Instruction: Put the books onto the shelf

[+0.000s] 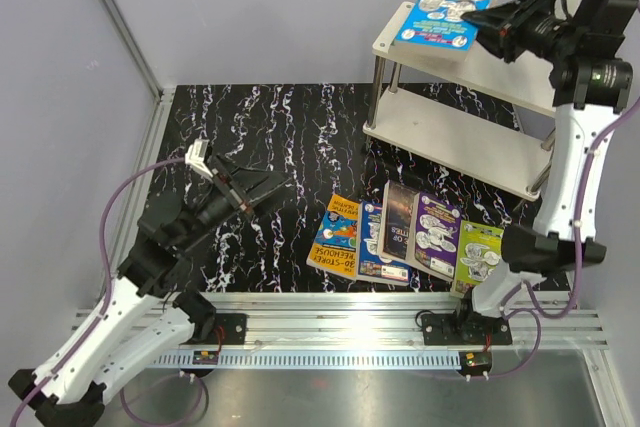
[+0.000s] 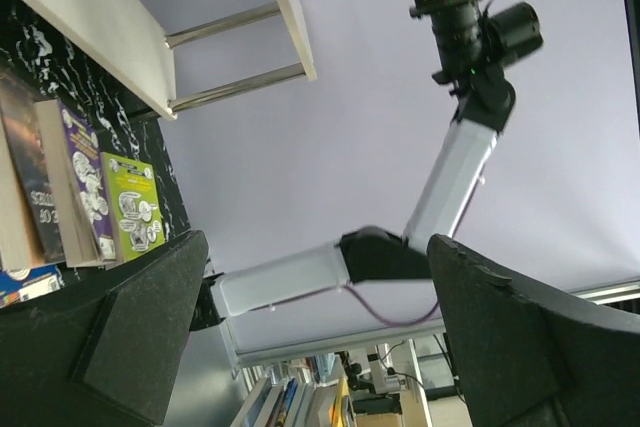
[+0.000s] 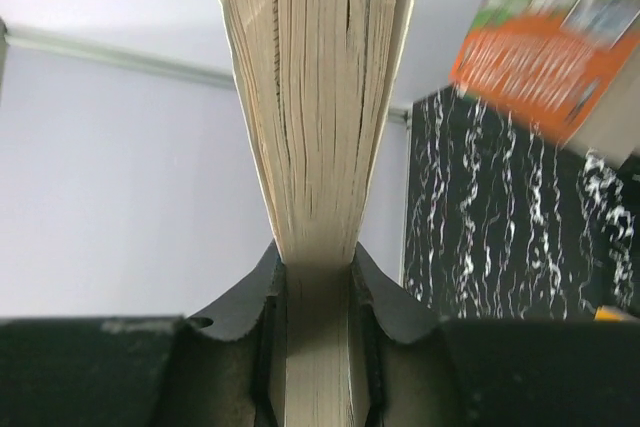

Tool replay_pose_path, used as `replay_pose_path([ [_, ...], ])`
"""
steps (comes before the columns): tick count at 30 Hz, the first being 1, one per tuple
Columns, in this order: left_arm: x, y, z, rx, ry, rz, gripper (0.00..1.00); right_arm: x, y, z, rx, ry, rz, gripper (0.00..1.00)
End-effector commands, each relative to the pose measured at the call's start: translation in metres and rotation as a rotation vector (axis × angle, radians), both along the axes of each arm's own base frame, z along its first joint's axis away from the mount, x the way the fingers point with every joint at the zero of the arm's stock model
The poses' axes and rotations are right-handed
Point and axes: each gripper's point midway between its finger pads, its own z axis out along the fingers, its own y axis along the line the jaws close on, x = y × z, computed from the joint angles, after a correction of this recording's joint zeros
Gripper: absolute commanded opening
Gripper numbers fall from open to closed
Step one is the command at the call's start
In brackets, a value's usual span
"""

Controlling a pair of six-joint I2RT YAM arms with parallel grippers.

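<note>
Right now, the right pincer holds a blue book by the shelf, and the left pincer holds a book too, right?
Not quite. The left pincer holds nothing; its jaws stand wide open, as the left wrist view shows. The right pincer does hold the blue book by the shelf.

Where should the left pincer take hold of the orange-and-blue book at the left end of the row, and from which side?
Probably its left long edge, coming from the left. The orange-and-blue book lies flat; its right side meets the next book, while the left edge is free and faces the open left pincer.
</note>
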Motion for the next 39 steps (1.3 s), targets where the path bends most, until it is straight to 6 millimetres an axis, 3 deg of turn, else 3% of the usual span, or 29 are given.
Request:
replay_pose_path([
  [1, -0.004, 0.015, -0.015, 0.009, 0.017, 0.055, 0.99, 0.02, -0.016, 0.024, 0.032, -0.089, 0.036, 0.0],
  [2, -0.009, 0.02, -0.013, -0.002, 0.009, 0.064, 0.99, 0.024, -0.025, 0.034, 0.033, -0.126, 0.018, 0.0],
  [4, -0.011, 0.025, -0.02, 0.007, 0.024, 0.083, 0.99, 0.039, -0.03, 0.033, 0.065, -0.117, 0.016, 0.0],
  [7, -0.015, 0.033, -0.02, 0.013, 0.021, 0.109, 0.99, 0.072, -0.039, 0.017, 0.093, -0.091, 0.0, 0.0],
  [10, -0.016, 0.038, -0.02, 0.027, 0.019, 0.13, 0.99, 0.092, -0.046, 0.006, 0.105, -0.08, -0.02, 0.0],
  [17, -0.018, 0.043, -0.02, 0.059, 0.015, 0.148, 0.99, 0.119, -0.057, -0.015, 0.11, -0.048, -0.073, 0.0],
  [24, -0.019, 0.05, -0.022, 0.1, 0.011, 0.18, 0.99, 0.133, -0.061, -0.039, 0.116, 0.004, -0.084, 0.01],
  [27, -0.019, 0.054, -0.019, 0.115, 0.003, 0.196, 0.99, 0.134, -0.061, -0.047, 0.104, 0.016, -0.082, 0.11],
  [33, -0.015, 0.05, -0.021, 0.121, 0.01, 0.193, 0.99, 0.136, -0.06, -0.059, 0.107, 0.042, -0.072, 0.4],
  [34, -0.014, 0.049, -0.022, 0.122, 0.013, 0.191, 0.99, 0.136, -0.06, -0.06, 0.107, 0.046, -0.064, 0.48],
  [35, -0.014, 0.048, -0.022, 0.123, 0.014, 0.185, 0.99, 0.136, -0.059, -0.061, 0.104, 0.049, -0.061, 0.67],
  [37, -0.011, 0.044, -0.023, 0.126, 0.017, 0.175, 0.99, 0.135, -0.059, -0.066, 0.099, 0.066, -0.055, 0.84],
  [38, -0.011, 0.043, -0.023, 0.129, 0.018, 0.168, 0.99, 0.135, -0.058, -0.069, 0.091, 0.07, -0.052, 0.99],
  [39, -0.011, 0.042, -0.022, 0.127, 0.015, 0.168, 0.99, 0.134, -0.058, -0.07, 0.087, 0.075, -0.051, 1.0],
])
